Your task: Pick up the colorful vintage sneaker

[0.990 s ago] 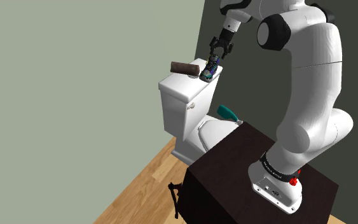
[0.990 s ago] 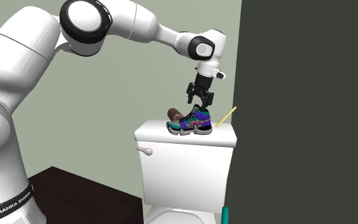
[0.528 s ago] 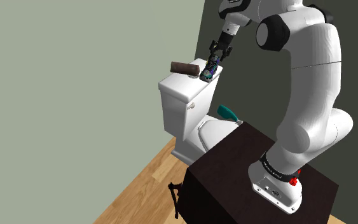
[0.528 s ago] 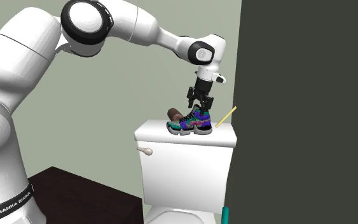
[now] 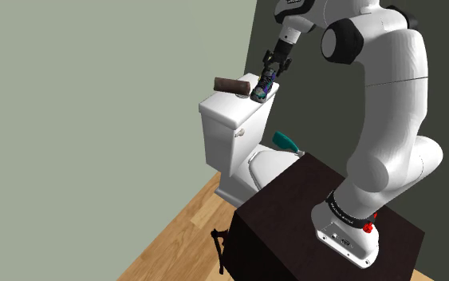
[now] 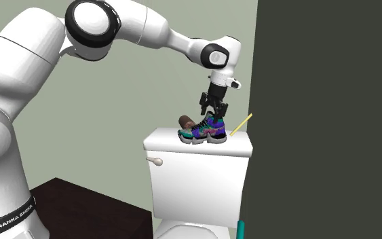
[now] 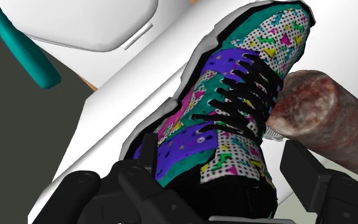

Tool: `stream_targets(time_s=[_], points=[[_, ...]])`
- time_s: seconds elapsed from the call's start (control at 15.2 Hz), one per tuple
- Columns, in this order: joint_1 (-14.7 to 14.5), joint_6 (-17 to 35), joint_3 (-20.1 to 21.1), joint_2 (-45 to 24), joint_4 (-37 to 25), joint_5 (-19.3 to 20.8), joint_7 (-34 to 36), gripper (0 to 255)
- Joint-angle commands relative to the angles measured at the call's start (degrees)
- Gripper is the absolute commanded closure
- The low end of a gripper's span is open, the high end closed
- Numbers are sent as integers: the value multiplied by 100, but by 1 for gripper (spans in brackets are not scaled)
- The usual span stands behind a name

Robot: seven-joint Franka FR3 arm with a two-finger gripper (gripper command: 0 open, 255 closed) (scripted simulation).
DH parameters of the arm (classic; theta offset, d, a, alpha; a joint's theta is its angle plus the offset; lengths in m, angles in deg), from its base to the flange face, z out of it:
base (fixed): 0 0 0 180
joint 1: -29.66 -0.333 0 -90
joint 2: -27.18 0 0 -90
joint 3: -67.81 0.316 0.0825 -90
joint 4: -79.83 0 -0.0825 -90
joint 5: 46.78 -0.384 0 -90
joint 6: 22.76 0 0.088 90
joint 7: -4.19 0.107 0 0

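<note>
The colorful sneaker [image 5: 262, 86] [image 6: 206, 129] stands upright on the lid of a white toilet tank [image 5: 224, 128] [image 6: 196, 178]. It is purple, teal and white with bright specks and black laces [image 7: 234, 95]. My black gripper [image 5: 269, 69] [image 6: 212, 108] [image 7: 227, 162] hangs straight down over the shoe's ankle end. Its fingers straddle the collar: one finger [image 7: 149, 151] lies against the shoe's side, the other [image 7: 303, 167] stands a small gap off it. The gripper is open and the sneaker rests on the lid.
A brown mottled roll [image 5: 230, 85] [image 6: 186, 121] [image 7: 330, 121] lies on the lid, touching the sneaker's far side. A teal-handled brush [image 5: 285, 143] [image 7: 25, 51] sits by the toilet bowl. A dark wall [image 6: 325, 115] rises close beside the tank. A thin yellow stick [image 6: 240, 124] leans there.
Over the last second the gripper dropped down around the sneaker's collar. In the last half second nothing visibly moved.
</note>
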Motion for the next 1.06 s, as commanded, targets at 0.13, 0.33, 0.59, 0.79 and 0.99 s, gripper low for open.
stream_targets(time_s=[0.13, 0.33, 0.59, 0.79, 0.99], points=[[23, -224, -11, 45, -195, 26, 73, 255], [51, -428, -16, 67, -391, 44, 135, 255], [99, -716, -19, 73, -692, 58, 221, 255], [144, -945, -17, 56, -952, 60, 289, 255], [164, -1036, -14, 45, -1061, 59, 316, 255]])
